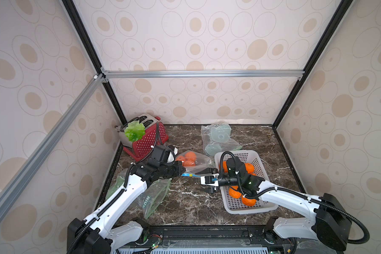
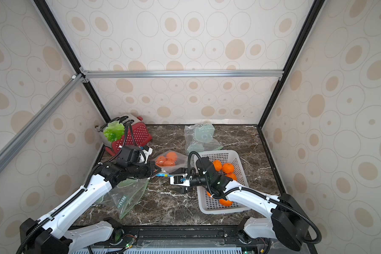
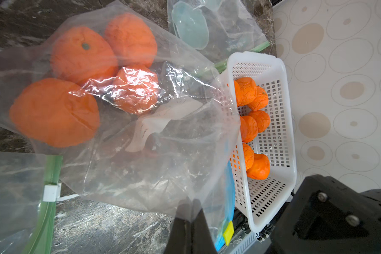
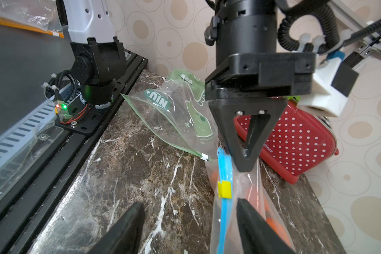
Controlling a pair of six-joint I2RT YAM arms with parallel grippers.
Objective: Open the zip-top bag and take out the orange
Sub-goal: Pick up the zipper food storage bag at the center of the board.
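Booth walled in circle-patterned paper. Dark marble surface point(image 1: 185, 209) point(image 2: 163, 209).

Zip-top bag point(image 1: 196, 162) point(image 2: 174, 162) point(image 3: 141, 158) lies mid-surface, between a red toaster point(image 1: 150, 140) and a white basket point(image 1: 235, 152) point(image 3: 288, 154). Four oranges point(image 1: 188, 159) point(image 3: 81, 55) sit inside it, bunched at the far end. Blue zip strip faces the robot, with its yellow slider point(image 4: 224, 189) point(image 3: 228, 233) on it.

Left fingers point(image 1: 183, 170) point(image 2: 157, 170) point(image 4: 244, 162): pressed together, pinching the bag's clear plastic just beside the zip strip. That edge is lifted off the surface.

Right fingers point(image 1: 208, 170) point(image 2: 180, 170) point(image 4: 255, 226): spread wide, holding nothing. In the right wrist view the zip strip and slider stand between them, one finger close against the bag. I cannot tell if it touches.

Basket holds several loose oranges, partly under the right arm.

Also noted: a green lettuce leaf point(image 1: 134, 131) on the toaster, a clear bag of pale green discs point(image 1: 218, 136) at the back, and a green-printed bag point(image 1: 156, 195) point(image 4: 174, 114) under the left arm.
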